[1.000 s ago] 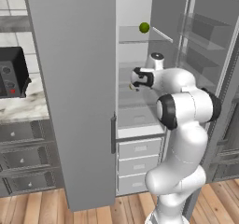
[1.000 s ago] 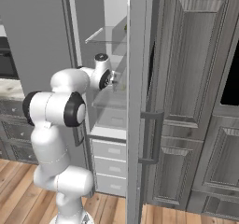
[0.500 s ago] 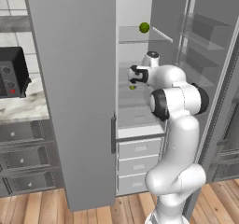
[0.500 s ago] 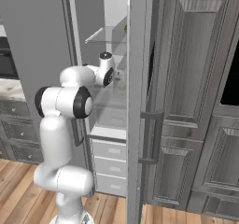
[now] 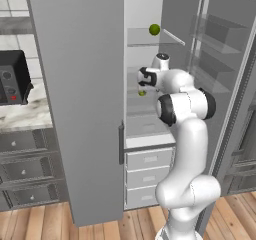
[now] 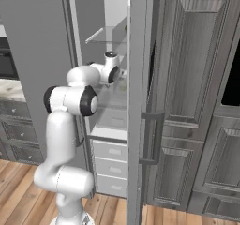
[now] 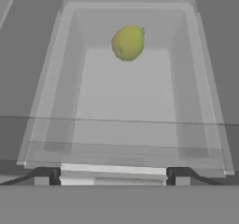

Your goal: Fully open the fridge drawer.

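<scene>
Gripper [image 7: 113, 175] inside open fridge at mid-shelf ht., fingers spread to either side of near lip of fridge drawer [image 7: 126, 125], a clear bin w/ yellow-green fruit [image 7: 128, 42] at far end: grasp stage; next, close on lip & pull straight toward robot.

fridge drawer [image 7: 56, 101]: clear glassy plastic, smooth (faint grey tint). fridge door [image 5: 80, 99] matt grey metal. floor [image 5: 45, 226] wood planks.

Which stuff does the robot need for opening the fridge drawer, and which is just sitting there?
Needed:
fridge drawer
gripper

Just there:
yellow-green fruit in the drawer
green ball on the top shelf
white drawers below
</scene>
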Controlling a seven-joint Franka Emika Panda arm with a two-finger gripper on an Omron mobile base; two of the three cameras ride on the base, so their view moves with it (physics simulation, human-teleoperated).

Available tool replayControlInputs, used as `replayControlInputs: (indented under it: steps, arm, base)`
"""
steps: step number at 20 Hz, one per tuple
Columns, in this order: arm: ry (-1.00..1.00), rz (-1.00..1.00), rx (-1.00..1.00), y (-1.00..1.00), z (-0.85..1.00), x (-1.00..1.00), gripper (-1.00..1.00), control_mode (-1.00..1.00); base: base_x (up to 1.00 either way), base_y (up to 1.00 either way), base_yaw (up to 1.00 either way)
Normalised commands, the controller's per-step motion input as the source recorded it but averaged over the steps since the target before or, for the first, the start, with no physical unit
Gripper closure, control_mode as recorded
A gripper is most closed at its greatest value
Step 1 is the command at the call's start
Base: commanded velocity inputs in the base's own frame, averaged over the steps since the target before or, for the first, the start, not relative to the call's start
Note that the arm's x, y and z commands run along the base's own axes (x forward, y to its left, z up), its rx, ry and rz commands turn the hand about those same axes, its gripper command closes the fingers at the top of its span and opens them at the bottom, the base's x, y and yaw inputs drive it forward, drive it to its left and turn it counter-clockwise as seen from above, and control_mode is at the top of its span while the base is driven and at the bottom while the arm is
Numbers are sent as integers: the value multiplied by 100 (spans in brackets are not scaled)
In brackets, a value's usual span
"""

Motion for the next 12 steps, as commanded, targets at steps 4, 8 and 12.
replayControlInputs:
  steps: [4, 8, 12]
  arm:
    - [0, 0, 0, 0, -19, 44, -100, -100]
    - [0, 0, 0, -1, -54, 4, -100, -100]
    - [0, 0, 0, -4, -83, -26, -100, -100]
  base:
    - [0, 0, 0]
    - [0, 0, 0]
    - [0, 0, 0]
